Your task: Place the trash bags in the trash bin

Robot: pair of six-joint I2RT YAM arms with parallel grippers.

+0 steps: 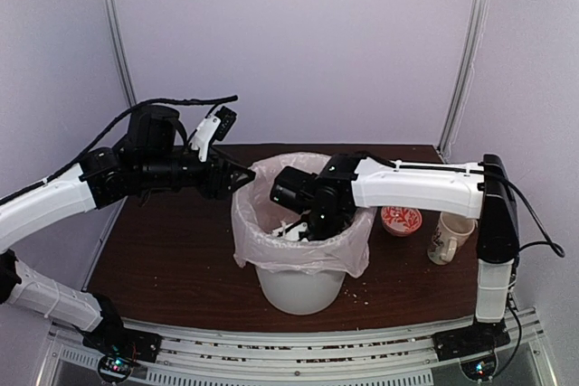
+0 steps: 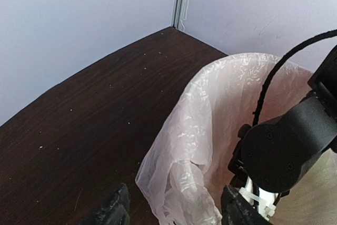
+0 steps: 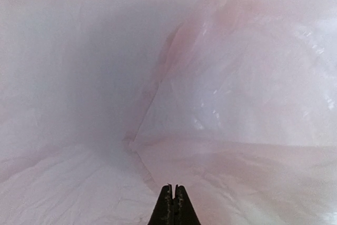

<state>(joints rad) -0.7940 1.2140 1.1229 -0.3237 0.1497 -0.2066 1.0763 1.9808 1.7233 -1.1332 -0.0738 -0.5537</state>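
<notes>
The pale-pink trash bag point(image 1: 271, 234) lines the white trash bin point(image 1: 301, 294) at the middle of the table point(image 1: 172, 259), its edge draped outside over the rim. The left gripper point(image 2: 176, 213) stands wide at the bag's left rim, its 2 fingers point(image 2: 113, 212) either side of the hanging plastic. The right gripper point(image 3: 174, 204) is pressed closed, nothing between its tips, down inside the bag. A mug point(image 1: 450, 237) stands to the bin's right
</notes>
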